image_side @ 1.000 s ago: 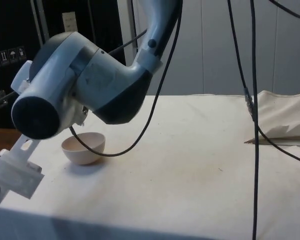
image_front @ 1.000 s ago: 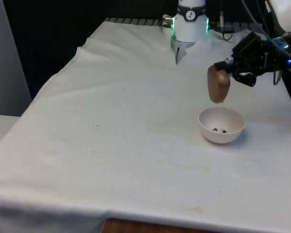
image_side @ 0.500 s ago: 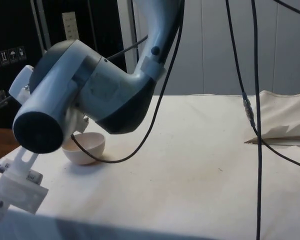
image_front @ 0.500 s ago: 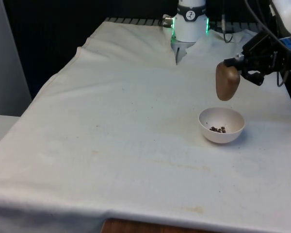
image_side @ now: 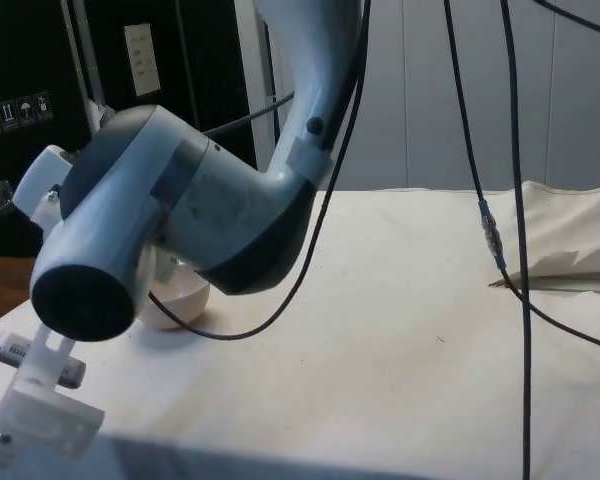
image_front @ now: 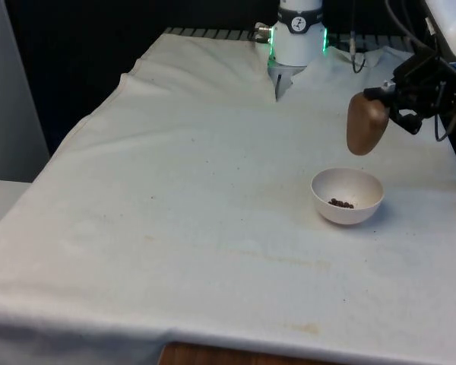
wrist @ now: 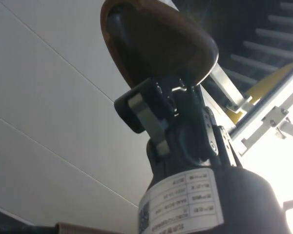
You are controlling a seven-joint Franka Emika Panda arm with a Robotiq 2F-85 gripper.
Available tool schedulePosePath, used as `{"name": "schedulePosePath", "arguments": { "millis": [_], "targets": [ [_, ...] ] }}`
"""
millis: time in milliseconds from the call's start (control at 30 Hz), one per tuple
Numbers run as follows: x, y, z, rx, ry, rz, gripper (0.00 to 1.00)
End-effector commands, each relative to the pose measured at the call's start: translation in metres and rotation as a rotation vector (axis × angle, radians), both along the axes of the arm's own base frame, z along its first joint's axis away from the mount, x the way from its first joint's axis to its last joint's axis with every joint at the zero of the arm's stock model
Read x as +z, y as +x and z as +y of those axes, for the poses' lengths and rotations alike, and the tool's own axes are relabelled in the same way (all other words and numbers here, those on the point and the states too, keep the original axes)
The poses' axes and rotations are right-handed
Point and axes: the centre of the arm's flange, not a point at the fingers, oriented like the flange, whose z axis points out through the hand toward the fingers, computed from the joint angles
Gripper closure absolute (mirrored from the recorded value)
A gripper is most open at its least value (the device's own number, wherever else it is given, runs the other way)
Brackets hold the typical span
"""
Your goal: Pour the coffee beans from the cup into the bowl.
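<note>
Here, the brown rounded cup [image_front: 365, 124] hangs upended above the table's right-hand edge in the front view.

The black two-finger gripper [image_front: 390, 105] clamps the cup's rim, mouth tipped downward, above and slightly beyond the small white round bowl [image_front: 347, 195], which holds a few dark coffee beans [image_front: 340, 203]. Risk, as I judge it: the cup sits off the bowl's centre, so any remaining beans could drop past the rim onto the white cloth [image_front: 197, 182].

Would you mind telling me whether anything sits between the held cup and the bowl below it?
Nothing: in the front view the brown cup hangs above the white bowl with only open air between; the beans already lie in the bowl.
</note>
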Motion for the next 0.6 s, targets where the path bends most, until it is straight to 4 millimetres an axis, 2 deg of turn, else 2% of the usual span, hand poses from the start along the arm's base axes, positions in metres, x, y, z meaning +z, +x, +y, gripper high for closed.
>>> {"name": "schedulePosePath", "arguments": {
  "millis": [0, 333, 567],
  "targets": [
    [0.0, 0.0, 0.001, 0.0, -0.005, -0.003, 1.0],
    [-0.007, -0.003, 0.002, 0.005, -0.053, -0.022, 1.0],
    [-0.016, 0.0, -0.012, 0.002, -0.089, -0.029, 1.0]
  ]
}}
